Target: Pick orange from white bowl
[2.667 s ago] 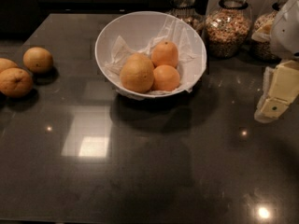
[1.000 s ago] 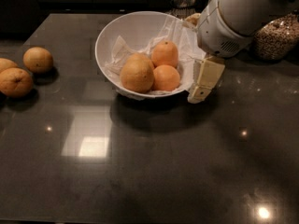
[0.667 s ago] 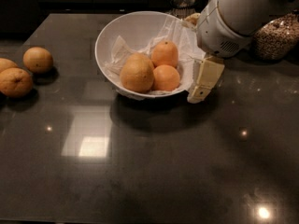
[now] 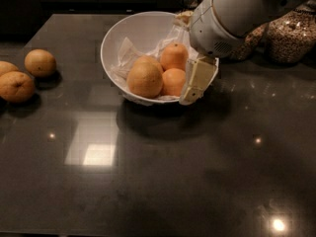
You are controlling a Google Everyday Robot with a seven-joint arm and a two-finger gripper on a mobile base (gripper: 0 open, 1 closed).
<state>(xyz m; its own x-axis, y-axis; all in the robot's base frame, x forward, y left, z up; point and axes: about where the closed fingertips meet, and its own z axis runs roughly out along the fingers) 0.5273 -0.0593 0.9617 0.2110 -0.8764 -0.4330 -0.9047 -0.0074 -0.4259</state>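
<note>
The white bowl [image 4: 136, 27], lined with crumpled white paper, stands at the back middle of the dark table. In it lie two pale oranges, one behind the other, at the front left and two smaller deep-orange fruits [image 4: 174, 56] to their right. My gripper [image 4: 196, 81] hangs from the white arm at the bowl's right rim, its cream finger pointing down just right of the fruits. It holds nothing that I can see.
Two loose oranges [image 4: 40, 62] and a third at the edge lie on the table's far left. Glass jars of grains [image 4: 291, 33] stand at the back right behind the arm. The dark tabletop [image 4: 163, 172] stretches in front.
The arm has swung in from the right side of the table to the bowl's right rim, and over the last second it has shifted slightly further left toward the fruits.
</note>
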